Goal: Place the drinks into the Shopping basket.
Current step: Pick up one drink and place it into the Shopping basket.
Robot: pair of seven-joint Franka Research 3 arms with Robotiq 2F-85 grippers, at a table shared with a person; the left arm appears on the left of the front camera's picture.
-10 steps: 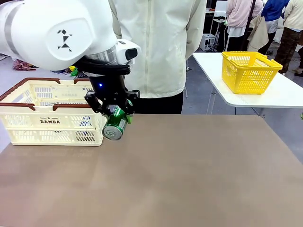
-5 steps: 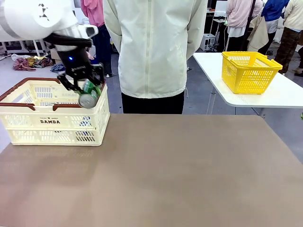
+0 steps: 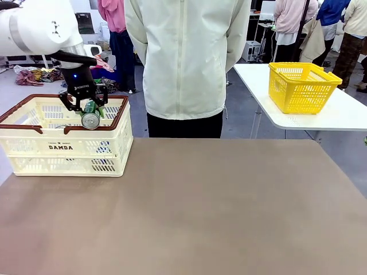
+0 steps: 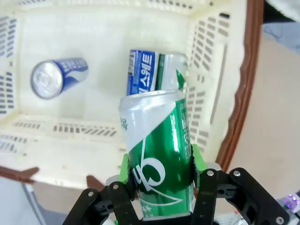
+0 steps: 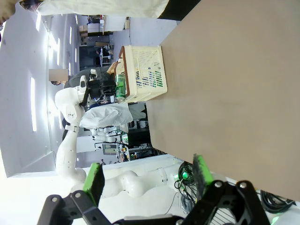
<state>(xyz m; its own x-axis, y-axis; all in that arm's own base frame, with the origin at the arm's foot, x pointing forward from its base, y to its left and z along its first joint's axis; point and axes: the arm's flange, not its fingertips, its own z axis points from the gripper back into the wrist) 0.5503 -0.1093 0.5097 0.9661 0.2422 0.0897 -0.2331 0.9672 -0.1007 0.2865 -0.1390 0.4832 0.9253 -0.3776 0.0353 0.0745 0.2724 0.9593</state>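
Left wrist view: basket (image 4: 234,117) holds seemingly two blue cans (image 4: 58,77); jaws grip green can (image 4: 157,154).

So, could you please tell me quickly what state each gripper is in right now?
Left gripper: shut on the green can, above the Shopping basket.
Right gripper: open, holding nothing.

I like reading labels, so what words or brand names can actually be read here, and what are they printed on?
"DAMDA": dark letters on the front wall of the cream basket.
Small line above it: too small to read.
Blue cans lying in the basket: white lettering, too blurred to read.
Green can held by the left gripper: white swirl design, no readable word.
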